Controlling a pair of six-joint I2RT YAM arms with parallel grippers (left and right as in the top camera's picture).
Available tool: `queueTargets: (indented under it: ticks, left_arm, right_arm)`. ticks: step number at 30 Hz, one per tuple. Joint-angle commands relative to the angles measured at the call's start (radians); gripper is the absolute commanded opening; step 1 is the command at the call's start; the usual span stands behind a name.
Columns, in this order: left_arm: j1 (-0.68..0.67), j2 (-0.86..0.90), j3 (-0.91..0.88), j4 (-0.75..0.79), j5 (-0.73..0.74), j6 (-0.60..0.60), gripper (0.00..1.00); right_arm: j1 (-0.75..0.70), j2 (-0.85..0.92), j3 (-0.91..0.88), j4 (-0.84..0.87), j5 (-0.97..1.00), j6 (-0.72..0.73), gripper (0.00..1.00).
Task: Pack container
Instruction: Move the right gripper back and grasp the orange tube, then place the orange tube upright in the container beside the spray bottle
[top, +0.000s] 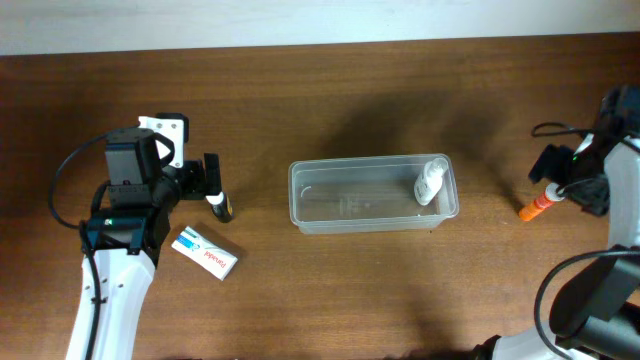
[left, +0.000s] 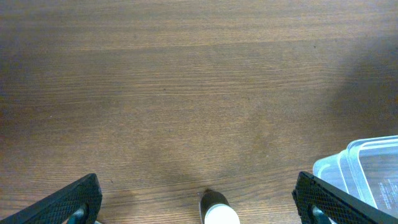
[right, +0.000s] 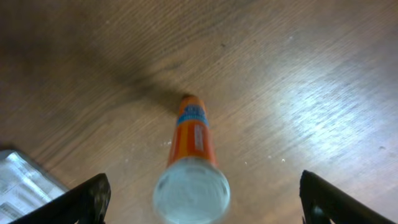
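Note:
The clear rectangular container (top: 372, 193) stands mid-table with a small white bottle (top: 431, 181) inside at its right end. Its corner shows in the left wrist view (left: 367, 171) and in the right wrist view (right: 18, 177). My left gripper (top: 212, 190) is open, its fingers (left: 199, 202) either side of a small dark bottle with a white cap (left: 216, 210), which stands upright (top: 221, 206). My right gripper (top: 565, 180) is open, its fingers (right: 202, 199) spread around an orange tube with a clear cap (right: 191, 158), which stands on the table (top: 536, 206).
A white and blue box (top: 205, 252) lies on the table below the left gripper. The table's far edge runs along the top of the overhead view. Black cables (top: 560, 128) hang near the right arm.

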Motion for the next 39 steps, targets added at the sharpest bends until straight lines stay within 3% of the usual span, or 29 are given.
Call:
queueTargets:
  ticks: [1,5,11,22,27,39]
  left_arm:
    - [0.005,0.007,0.022,0.006,0.011,-0.003,0.99]
    - [0.005,0.007,0.022,0.005,0.011,-0.003,0.99]
    - [0.005,0.007,0.022,0.005,0.011,-0.003,0.99]
    - [0.005,0.007,0.022,0.005,0.011,-0.003,0.99]
    - [0.005,0.007,0.022,0.005,0.011,-0.003,1.00]
    - [0.005,0.007,0.022,0.005,0.011,-0.003,0.99]
  right_arm:
    - [-0.004,-0.002,-0.064,0.056,-0.006,0.008,0.88]
    - [-0.004,-0.002,-0.085,0.085,-0.006,0.008,0.76]
    - [-0.004,-0.002,-0.086,0.084,-0.006,0.008,0.49]
    - [-0.002,-0.002,-0.085,0.089,-0.012,-0.003,0.36]
    - [-0.002,-0.003,-0.085,0.096,-0.070,-0.042,0.25]
    - [0.007,-0.084,-0.042,0.018,-0.150,-0.106,0.23]
